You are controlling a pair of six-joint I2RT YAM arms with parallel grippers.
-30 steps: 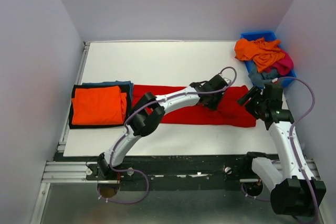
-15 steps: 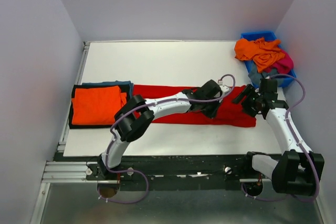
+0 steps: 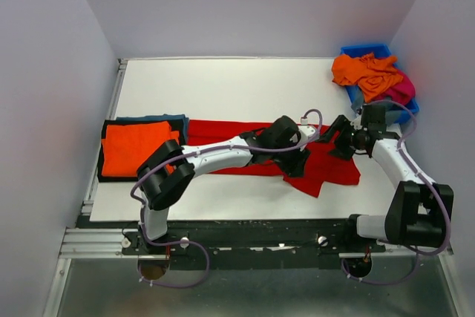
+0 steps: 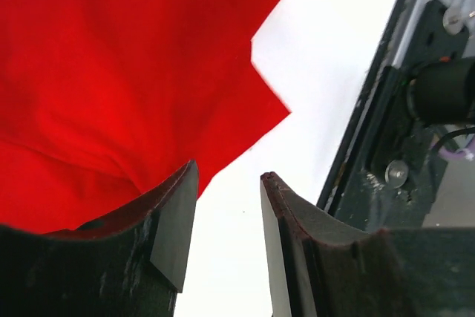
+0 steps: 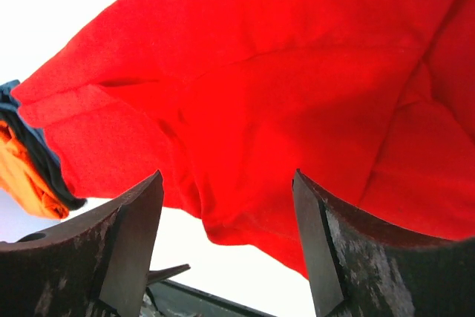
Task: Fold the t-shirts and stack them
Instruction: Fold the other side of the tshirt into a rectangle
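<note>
Two arms, left pincer [image 4: 228, 183] parted, right pincer [image 5: 226, 183] parted wide, red t-shirt [image 3: 219, 131] on white table [image 3: 223, 87], pale walls [image 3: 252, 5]

White arm links [image 3: 223, 155], black joints [image 3: 165, 176], purple cables [image 3: 208, 261]

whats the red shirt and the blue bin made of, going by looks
Red t-shirt: soft matte knit cloth, likely cotton; it creases and drapes in loose folds. Blue bin: probably rigid plastic, judging by its straight smooth rim and even colour.

No writing, label or number is readable.
</note>
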